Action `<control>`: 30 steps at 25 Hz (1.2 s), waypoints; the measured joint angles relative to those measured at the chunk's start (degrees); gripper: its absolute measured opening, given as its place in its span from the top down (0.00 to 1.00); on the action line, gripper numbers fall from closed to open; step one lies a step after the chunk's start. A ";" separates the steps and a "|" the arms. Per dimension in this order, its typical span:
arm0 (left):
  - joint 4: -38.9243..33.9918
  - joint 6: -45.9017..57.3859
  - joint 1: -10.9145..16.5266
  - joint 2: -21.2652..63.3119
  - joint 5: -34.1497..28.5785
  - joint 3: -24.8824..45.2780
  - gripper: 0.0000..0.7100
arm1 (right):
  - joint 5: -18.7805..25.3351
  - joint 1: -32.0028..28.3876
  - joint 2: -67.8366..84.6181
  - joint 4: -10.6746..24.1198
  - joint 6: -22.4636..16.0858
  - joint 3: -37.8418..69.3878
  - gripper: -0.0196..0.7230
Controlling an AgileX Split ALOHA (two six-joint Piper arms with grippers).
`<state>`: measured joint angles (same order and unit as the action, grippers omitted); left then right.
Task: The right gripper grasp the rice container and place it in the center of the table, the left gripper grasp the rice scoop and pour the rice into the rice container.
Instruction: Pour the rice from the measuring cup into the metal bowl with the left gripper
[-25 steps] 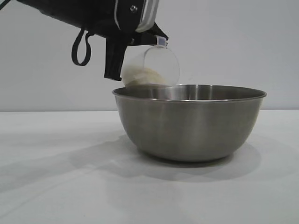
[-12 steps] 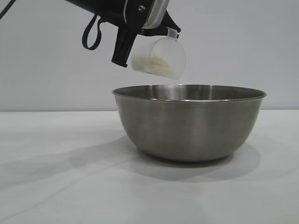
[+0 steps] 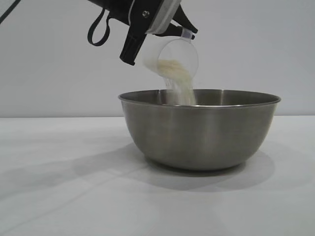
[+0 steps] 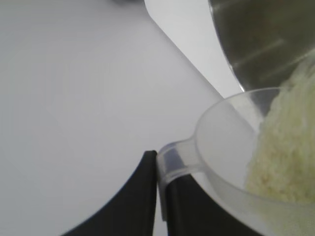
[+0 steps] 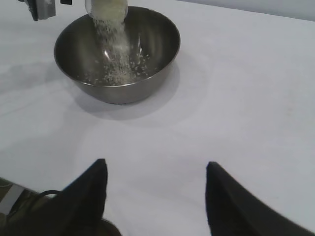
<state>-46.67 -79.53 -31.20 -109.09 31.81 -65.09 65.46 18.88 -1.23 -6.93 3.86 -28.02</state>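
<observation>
Two steps in the task; the second is in hand, and the first looks done.

Landmark is the rice container (image 3: 199, 129). Everything below is placed relative to it.

- Table (image 3: 59, 196): white top. The rice container sits upright on it, roughly mid-table in the exterior view, free of either arm.
- Rice container: mouth up and steady. The right wrist view shows grains scattered over its floor and a small pile under the stream (image 5: 115, 73).
- Left gripper (image 3: 155, 34): above the container's rim on the exterior view's left side, clenched on the rice scoop's handle tab. In the left wrist view the black fingers (image 4: 142, 196) pinch the clear tab.
- Right gripper (image 5: 155, 196): well back from the container, low over the table, fingers spread apart and holding nothing. Idle.
- Rice scoop (image 3: 174, 56): just above the container, not touching it. It is tipped with its mouth pointing down into the bowl.
- Rice (image 3: 179, 81): falling in a thin stream from the scoop lip past the rim, landing inside. A good heap is left in the scoop (image 4: 288, 157).

Judgement: mid-pour, maybe half emptied.

Next move calls for more wrist roll to steepen the tilt and clear the remaining heap. Keep the scoop lip inside the rim line so nothing falls outside. No need to drop lower, since clearance to the rim is already small. Grip on the tab should hold firm; it's a narrow purchase and the scoop could twist as the load shifts.
</observation>
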 joint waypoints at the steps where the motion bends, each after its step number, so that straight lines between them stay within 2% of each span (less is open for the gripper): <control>1: -0.93 0.00 -0.08 0.00 -0.13 -0.38 1.00 | 0.00 0.00 0.00 0.00 0.00 0.00 0.47; 19: -14.08 -0.19 -0.21 0.47 -1.08 -4.25 1.00 | 0.00 0.00 0.00 0.00 -0.13 0.00 0.47; 30: -17.11 -0.04 -0.68 2.00 -1.50 -5.84 1.00 | 0.00 0.00 0.00 0.00 -0.39 0.00 0.47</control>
<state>-63.78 -79.58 -31.88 -107.09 30.32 -70.94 65.46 18.88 -1.23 -6.93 3.47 -28.02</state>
